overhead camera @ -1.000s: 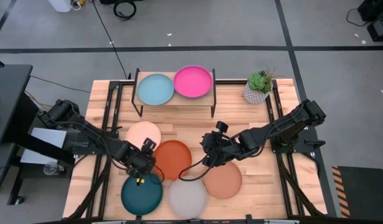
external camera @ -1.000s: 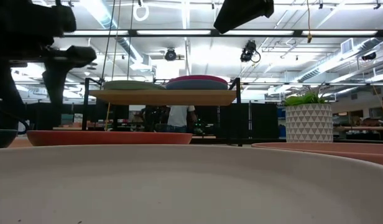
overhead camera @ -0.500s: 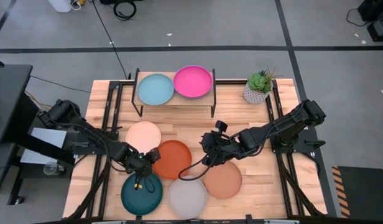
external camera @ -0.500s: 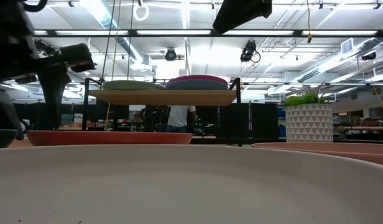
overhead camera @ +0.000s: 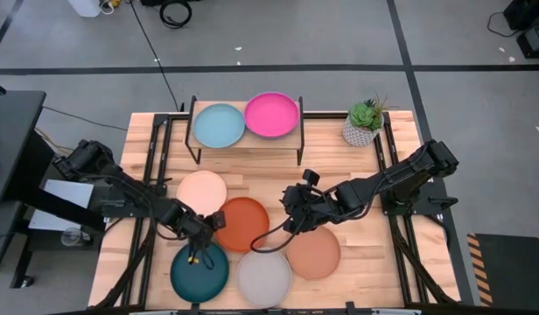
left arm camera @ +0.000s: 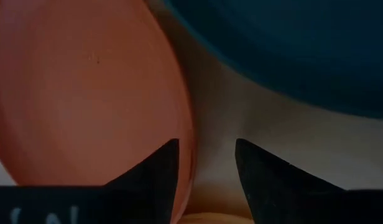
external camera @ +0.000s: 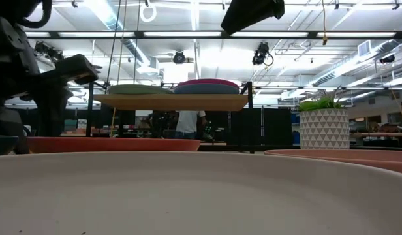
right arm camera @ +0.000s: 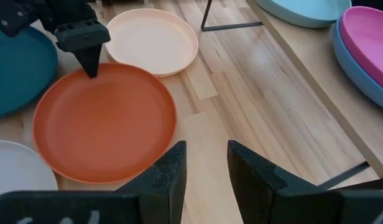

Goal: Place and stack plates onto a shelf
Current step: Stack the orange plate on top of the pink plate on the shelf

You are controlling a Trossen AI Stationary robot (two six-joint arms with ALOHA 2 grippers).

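The orange plate (overhead camera: pixel 243 224) lies flat on the table between both grippers. My left gripper (overhead camera: pixel 215 220) is open at its left rim, and the left wrist view shows the left gripper (left arm camera: pixel 206 155) astride that rim. My right gripper (overhead camera: pixel 293 220) hovers open just off its right rim, and the right wrist view shows the right gripper (right arm camera: pixel 206 152) over bare wood. Around it lie the cream plate (overhead camera: pixel 202 190), dark teal plate (overhead camera: pixel 199 269), grey plate (overhead camera: pixel 263 277) and salmon plate (overhead camera: pixel 313 253). The shelf (overhead camera: pixel 245 140) carries the pale blue plate (overhead camera: pixel 219 125) and the magenta plate (overhead camera: pixel 271 115), which sits on another blue plate. My left gripper comes down slanting from the table's left at the orange plate's left rim (left arm camera: pixel 190 146). One finger (left arm camera: pixel 163 165) stands over the plate's inside and the other over the wood outside. Whether either finger touches the rim, I cannot tell. The plate rests flat on the table.
A potted plant (overhead camera: pixel 364 124) stands at the far right, beside the shelf. Black rails (overhead camera: pixel 392 166) run along the table's left and right sides. Bare wood (overhead camera: pixel 278 179) lies between the shelf and the plates. A person shows beyond the table in the low view.
My left gripper has dropped and tipped toward the orange plate's left rim, shifting slightly toward the table's right. The plates have stayed where they were.
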